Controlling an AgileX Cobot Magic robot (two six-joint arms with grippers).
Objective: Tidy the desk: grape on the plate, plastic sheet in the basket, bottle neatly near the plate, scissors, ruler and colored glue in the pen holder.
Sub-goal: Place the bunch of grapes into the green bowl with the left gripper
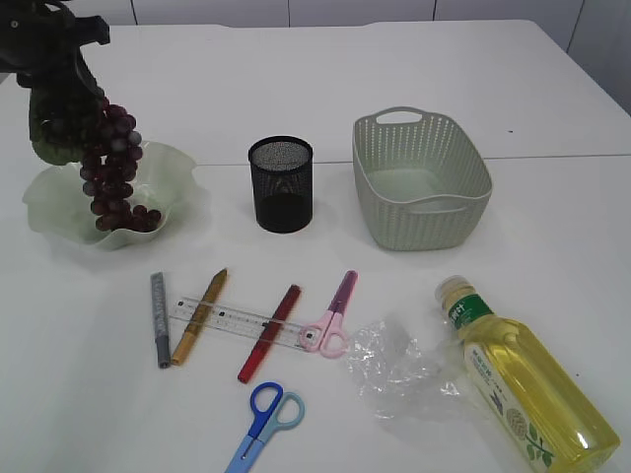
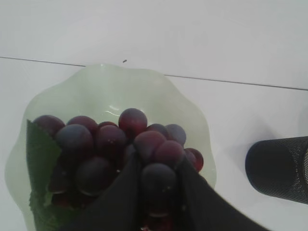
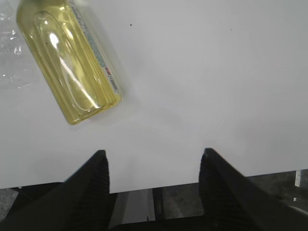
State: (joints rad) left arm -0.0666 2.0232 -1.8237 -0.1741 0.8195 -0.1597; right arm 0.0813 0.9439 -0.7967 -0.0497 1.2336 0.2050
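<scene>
The left gripper (image 2: 159,192) is closed on the bunch of dark red grapes (image 1: 110,168), which hangs from it with its lower end inside the pale green wavy-edged plate (image 1: 44,202). The right gripper (image 3: 154,166) holds nothing, its jaws standing wide apart above the white table (image 3: 216,72), near the lying plastic bottle of yellow liquid (image 3: 67,57). The black mesh pen holder (image 1: 281,182) stands between the plate and the grey-green woven plastic basket (image 1: 463,163).
</scene>
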